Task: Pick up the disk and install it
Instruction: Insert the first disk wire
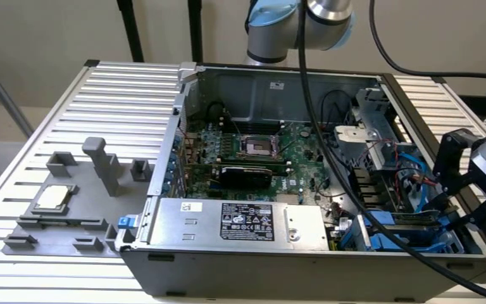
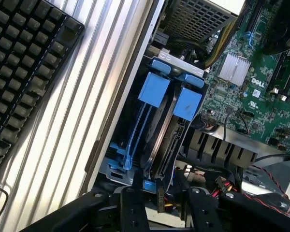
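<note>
Wrist view: the disk (image 2: 165, 140) stands on edge in the blue cage (image 2: 115, 149), its near end between the gripper's (image 2: 164, 194) spread jaws. An off-centre squeeze could jam it or snag the red wires (image 2: 221, 185) beside one jaw.

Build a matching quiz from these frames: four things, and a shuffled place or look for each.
1 keyboard
2 chip
3 power supply
4 disk

a on edge in the blue cage
b on the grey fixture
c straight on the ribbed table
d silver box, dark label on top

Pairs: 1c, 2b, 3d, 4a
</note>
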`<state>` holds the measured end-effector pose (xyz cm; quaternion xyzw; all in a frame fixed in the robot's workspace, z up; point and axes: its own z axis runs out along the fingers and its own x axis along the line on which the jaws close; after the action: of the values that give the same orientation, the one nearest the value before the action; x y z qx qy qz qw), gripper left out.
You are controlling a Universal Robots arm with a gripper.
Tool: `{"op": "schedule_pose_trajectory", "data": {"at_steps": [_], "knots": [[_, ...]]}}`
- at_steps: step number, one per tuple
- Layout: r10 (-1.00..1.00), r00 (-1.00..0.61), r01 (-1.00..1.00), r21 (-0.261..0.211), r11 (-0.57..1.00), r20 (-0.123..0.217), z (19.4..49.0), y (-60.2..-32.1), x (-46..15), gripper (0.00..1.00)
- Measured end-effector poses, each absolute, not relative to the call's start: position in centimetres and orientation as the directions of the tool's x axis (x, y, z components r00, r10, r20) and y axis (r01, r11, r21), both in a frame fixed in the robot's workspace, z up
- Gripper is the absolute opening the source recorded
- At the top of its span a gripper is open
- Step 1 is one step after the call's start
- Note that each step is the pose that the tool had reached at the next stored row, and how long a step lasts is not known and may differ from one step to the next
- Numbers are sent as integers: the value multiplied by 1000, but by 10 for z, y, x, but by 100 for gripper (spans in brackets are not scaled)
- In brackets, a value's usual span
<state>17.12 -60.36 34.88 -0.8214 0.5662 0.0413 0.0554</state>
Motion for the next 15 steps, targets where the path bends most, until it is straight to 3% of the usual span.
{"op": "schedule_pose_trajectory", "data": {"at_steps": [2,5,9,15], "knots": [[-920,368,-930,-45,-365,-131,349,-604,171,36],[-913,386,-923,-45,-383,-133,349,-604,172,22],[-906,402,-915,-46,-400,-134,349,-604,172,17],[-901,412,-911,-46,-410,-134,353,-604,169,17]]}}
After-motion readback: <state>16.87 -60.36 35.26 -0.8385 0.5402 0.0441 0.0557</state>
